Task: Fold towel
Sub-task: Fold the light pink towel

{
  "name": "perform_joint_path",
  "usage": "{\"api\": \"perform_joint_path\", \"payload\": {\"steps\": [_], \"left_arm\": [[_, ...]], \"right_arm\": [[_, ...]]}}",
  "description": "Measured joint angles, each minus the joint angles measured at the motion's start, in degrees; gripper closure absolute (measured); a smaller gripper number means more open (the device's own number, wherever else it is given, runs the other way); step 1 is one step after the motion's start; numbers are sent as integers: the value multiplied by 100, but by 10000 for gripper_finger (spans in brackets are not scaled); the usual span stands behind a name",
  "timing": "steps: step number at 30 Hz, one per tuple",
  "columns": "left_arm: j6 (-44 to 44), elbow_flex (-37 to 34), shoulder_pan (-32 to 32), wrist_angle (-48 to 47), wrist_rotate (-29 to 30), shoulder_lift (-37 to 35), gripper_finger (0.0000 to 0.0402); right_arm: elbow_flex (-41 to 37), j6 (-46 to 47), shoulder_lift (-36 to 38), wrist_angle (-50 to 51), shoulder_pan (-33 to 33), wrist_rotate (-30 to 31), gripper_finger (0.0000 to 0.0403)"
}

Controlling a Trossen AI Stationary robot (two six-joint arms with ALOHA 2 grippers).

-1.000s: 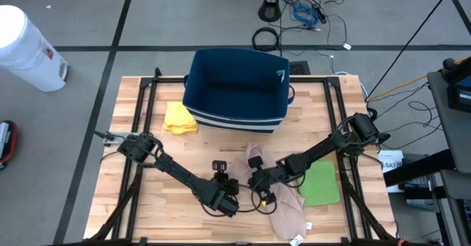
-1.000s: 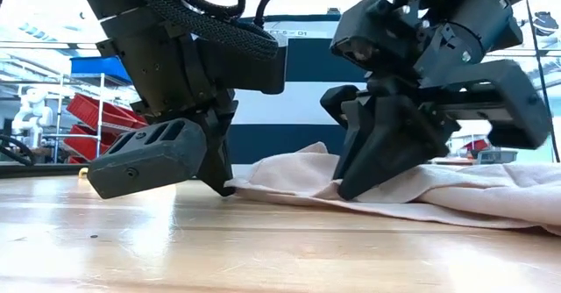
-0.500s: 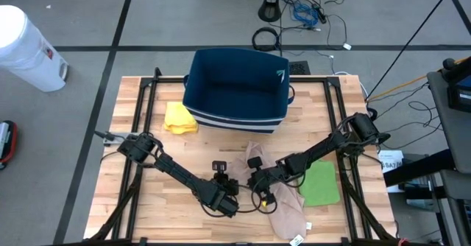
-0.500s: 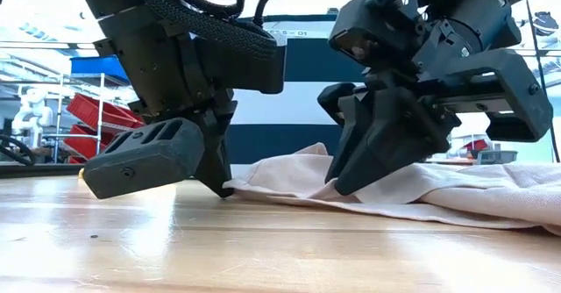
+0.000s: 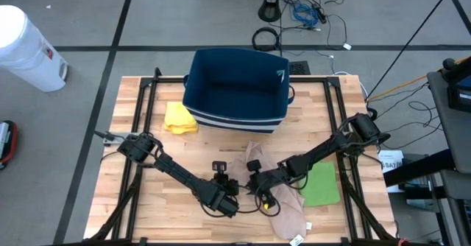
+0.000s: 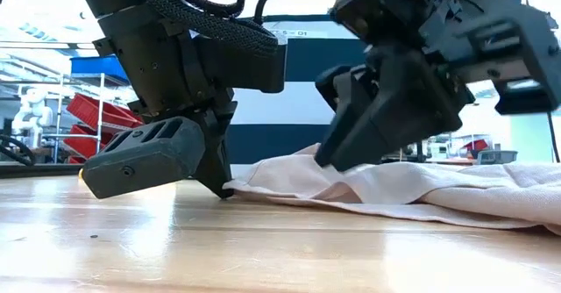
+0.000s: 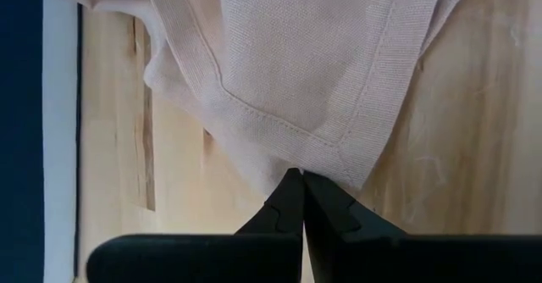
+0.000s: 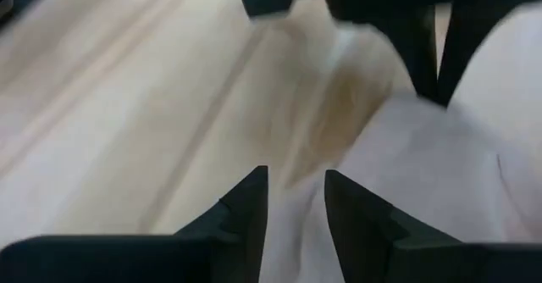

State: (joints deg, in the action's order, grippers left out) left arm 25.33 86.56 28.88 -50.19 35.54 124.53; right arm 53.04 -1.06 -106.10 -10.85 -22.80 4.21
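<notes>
Pinching beige towel [image 7: 288, 71] hem, left pincer [image 7: 301, 200] clamped together; right pincer [image 8: 296, 200] just beside, fingers apart over same towel.

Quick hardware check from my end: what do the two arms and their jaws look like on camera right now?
Both arms are dark, near-black, built of slim jointed links. The left gripper has a chunky matte housing with ribbed slots, and a corrugated black cable loops over its wrist. The right gripper is blocky and angular. Both grippers' jaws taper to points. A small yellow mark is visible on the right gripper.
</notes>
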Motion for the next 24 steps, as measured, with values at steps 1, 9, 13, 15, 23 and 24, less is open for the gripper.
{"api": "perform_joint_path", "payload": {"steps": [1, 9, 13, 15, 23, 24], "left_arm": [[-1, 0, 0, 14, -3, 0, 401], [3, 11, 0, 138, -18, 0, 401], [3, 67, 22, 296, -50, 0, 401], [-25, 66, 39, 291, -32, -26, 401], [-33, 74, 66, 237, 78, -343, 361], [-36, 74, 76, 144, 7, -373, 354]], "right_arm": [[0, -1, 0, -105, -15, 2, 294], [0, -119, -116, -573, -13, 453, 291], [0, -164, -116, -583, -14, 461, 291], [0, -159, -116, -621, -9, 466, 291], [0, -173, -116, -611, -14, 455, 291], [0, -173, -116, -611, -14, 451, 291]]}}
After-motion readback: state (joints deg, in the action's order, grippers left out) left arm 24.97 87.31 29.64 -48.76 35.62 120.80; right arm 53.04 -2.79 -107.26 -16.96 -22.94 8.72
